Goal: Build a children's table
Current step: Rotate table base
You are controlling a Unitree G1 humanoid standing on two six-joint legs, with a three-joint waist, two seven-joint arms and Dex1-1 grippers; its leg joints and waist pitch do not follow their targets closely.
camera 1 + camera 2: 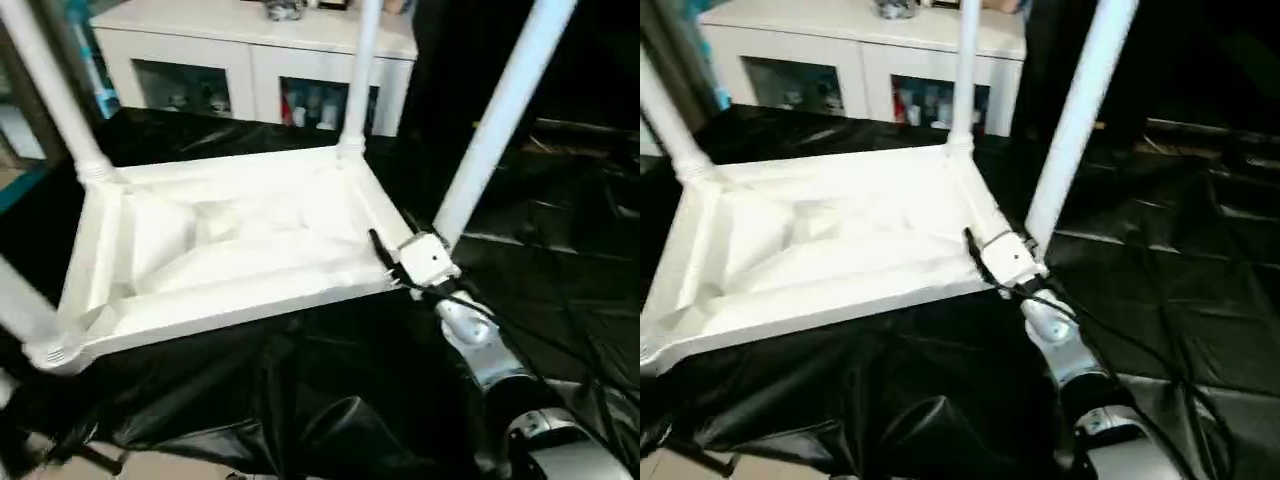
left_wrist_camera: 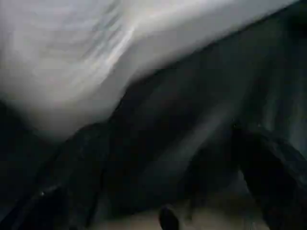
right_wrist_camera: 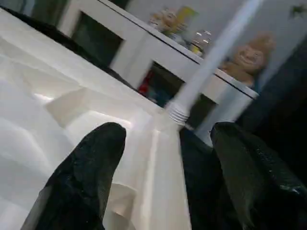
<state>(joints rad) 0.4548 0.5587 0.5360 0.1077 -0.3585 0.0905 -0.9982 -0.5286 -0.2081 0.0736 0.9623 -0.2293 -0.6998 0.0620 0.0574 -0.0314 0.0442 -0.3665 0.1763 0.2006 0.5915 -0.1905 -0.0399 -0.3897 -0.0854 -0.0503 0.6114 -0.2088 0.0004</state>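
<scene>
Lying upside down on the black-covered desk, the children's table looks light, stiff, slick plastic. Right end effector, fingers apart, straddles its rim near a leg, a sensible hold. Left end effector: I cannot tell.

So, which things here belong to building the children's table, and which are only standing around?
Belonging to the job:
- children's table, upside down, ribbed underside up
- its white legs, standing up from the corner sockets
- right gripper, fingers straddling the table's edge

Just standing around:
- black-covered work table underneath
- white cabinet behind
- figurines on the cabinet
</scene>
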